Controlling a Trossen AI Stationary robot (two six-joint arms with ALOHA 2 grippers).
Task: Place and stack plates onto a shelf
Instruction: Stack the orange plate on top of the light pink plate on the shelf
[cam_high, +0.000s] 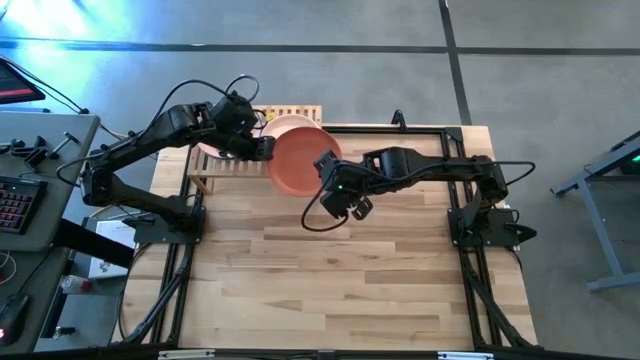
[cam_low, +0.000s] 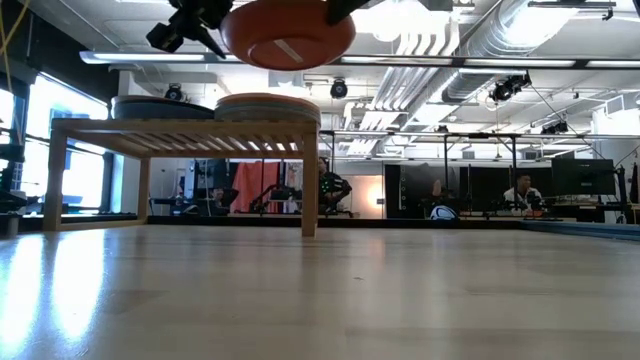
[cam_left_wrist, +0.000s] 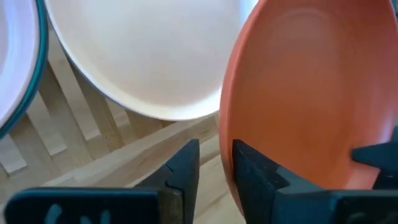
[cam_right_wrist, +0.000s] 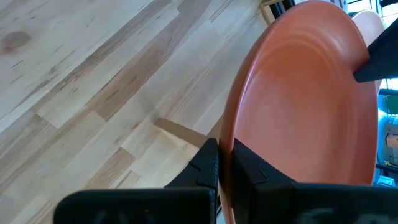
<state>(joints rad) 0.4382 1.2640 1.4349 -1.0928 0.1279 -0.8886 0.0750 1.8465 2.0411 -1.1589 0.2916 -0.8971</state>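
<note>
Terracotta plate (cam_high: 297, 160) held aloft by the right gripper, just above the shelf (cam_high: 222, 172).

We see it level, hollow upward, over the shelf's right end; the right gripper pinches the rim, the left gripper (cam_left_wrist: 214, 163) is open around the opposite rim.

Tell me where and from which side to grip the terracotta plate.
Grip the terracotta plate by its thin low rim, edge-on from the side, one finger on each face. The right end effector already pinches the rim and the left end effector is open around the opposite rim, above the shelf.
</note>
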